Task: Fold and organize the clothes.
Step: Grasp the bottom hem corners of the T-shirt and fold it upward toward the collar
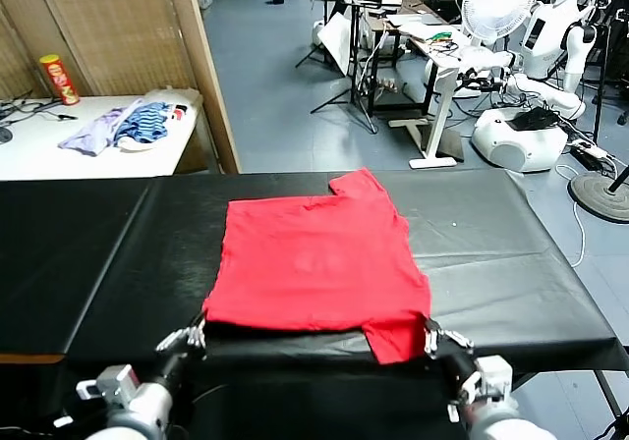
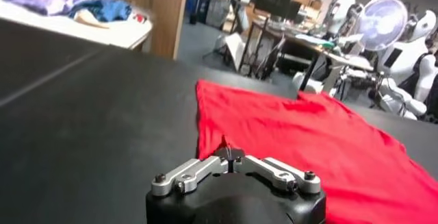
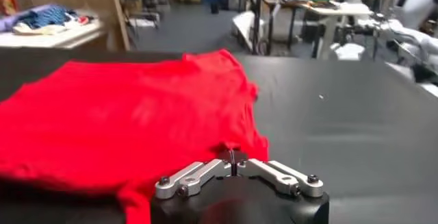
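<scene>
Evidently the red T-shirt (image 1: 319,263) is spread flat on the black table (image 1: 511,253), its long axis running along the near edge. Its near corners are pinched by the closed left gripper (image 1: 194,334) and closed right gripper (image 1: 432,334), equally near.

Bare black table (image 1: 511,263) either side of the red T-shirt (image 1: 319,263) — no obstacle there.
</scene>
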Robot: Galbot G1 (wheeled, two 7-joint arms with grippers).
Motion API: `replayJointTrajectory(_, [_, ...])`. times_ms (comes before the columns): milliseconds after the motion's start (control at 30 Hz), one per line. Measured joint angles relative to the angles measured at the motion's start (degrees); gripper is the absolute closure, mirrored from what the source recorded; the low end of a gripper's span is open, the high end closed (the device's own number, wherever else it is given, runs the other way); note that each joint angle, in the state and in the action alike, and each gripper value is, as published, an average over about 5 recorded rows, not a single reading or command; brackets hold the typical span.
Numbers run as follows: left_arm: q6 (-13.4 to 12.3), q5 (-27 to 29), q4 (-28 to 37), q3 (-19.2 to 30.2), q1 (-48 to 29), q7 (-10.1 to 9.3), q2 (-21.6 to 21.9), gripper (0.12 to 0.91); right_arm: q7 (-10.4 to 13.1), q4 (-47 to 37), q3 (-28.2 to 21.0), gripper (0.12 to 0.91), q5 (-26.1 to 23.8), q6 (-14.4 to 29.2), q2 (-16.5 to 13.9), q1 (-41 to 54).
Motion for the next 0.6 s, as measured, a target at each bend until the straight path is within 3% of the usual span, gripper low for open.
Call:
replayJointTrajectory(467, [-2.4,5.8,11.7,2.5,-12.2,0.49,0.7,0.905,-2.1,-19.0,-6.6,0.902,-0.6,5.6,1.4,16.5])
replayJointTrajectory(600, [-2.9,6.9,14.3,2.7,-14.3,0.49,0.7,0.905,-3.6,-20.9,-7.5,0.869,-0.4,5.0,1.3,18.5])
